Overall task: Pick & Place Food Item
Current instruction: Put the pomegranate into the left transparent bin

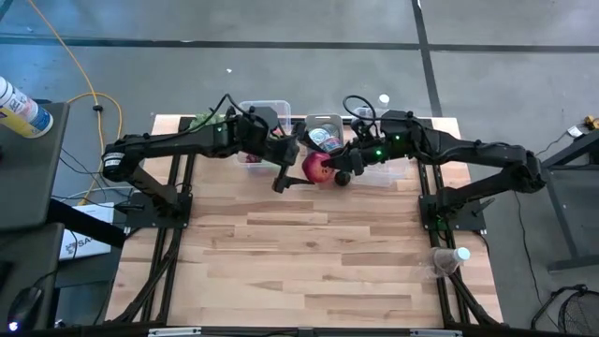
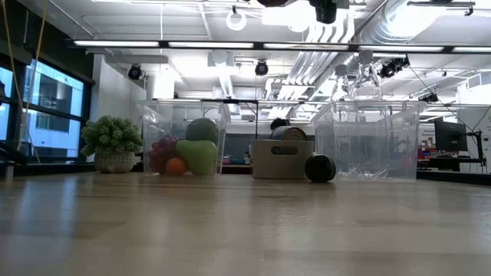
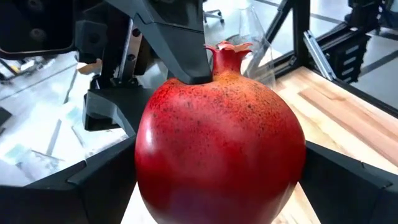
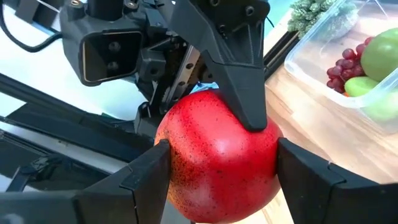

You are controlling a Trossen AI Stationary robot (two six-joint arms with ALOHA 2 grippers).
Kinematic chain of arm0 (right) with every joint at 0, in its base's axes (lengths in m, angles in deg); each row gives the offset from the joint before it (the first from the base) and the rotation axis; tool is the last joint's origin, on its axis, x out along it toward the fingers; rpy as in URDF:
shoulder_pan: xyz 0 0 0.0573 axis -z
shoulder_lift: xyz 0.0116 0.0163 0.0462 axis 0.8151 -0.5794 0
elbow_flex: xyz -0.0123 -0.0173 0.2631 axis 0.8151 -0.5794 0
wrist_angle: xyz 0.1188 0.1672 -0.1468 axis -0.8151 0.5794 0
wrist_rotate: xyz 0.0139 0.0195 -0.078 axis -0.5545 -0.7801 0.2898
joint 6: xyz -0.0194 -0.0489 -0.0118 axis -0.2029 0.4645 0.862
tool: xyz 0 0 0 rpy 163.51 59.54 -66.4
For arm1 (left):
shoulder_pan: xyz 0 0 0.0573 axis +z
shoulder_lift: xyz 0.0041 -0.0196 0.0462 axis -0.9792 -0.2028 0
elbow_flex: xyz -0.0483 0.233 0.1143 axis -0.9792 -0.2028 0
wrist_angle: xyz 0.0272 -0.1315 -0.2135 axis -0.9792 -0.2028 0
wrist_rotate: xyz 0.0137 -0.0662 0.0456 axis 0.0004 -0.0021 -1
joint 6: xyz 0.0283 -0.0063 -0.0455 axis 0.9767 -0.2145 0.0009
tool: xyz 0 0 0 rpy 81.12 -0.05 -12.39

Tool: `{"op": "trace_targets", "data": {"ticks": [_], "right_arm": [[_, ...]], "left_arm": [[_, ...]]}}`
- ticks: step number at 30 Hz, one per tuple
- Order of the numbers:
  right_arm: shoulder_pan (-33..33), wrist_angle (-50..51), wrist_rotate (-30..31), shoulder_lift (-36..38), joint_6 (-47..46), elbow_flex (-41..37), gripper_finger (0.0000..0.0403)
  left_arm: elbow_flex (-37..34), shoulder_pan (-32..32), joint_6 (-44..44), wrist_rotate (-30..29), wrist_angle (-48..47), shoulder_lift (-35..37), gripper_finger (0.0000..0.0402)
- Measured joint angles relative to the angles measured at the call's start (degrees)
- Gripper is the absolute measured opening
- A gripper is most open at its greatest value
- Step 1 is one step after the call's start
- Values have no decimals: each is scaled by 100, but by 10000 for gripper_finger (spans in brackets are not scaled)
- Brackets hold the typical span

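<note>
Pomegranate (image 1: 317,167): between both tools, above the table's twelve-o'clock edge.
Right tool (image 4: 217,171): grasping it.
Left tool (image 3: 217,180): released, straddling it.

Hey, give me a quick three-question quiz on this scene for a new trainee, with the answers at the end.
1. Multiple choice: which fruit is up between the two arms? A, an orange. B, a pomegranate. C, a pear.
2. True or false: the jaws of the right gripper stand clear of the pomegranate.
3. Fill in: seen from above, the clear bin holding grapes stands on the ____ arm's side of the table.

Key: 1 B. 2 False, the right gripper's jaws press the pomegranate on both sides. 3 Left.
</note>
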Motion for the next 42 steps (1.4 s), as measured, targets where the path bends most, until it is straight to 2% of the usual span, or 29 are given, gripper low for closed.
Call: {"op": "trace_targets", "data": {"ticks": [15,25,35,38,42], "right_arm": [[43,-55,-97,-3,-67,0,236],[24,121,12,-5,-120,2,236],[65,63,7,-88,23,2,236],[65,63,143,-88,52,2,249],[76,36,243,-89,381,2,288]], "left_arm": [[0,7,100,154,104,0,383],[0,126,155,886,246,-181,364],[0,194,157,985,219,-181,362],[0,281,152,1055,232,-181,362],[0,339,-90,1106,237,-191,362]]}}
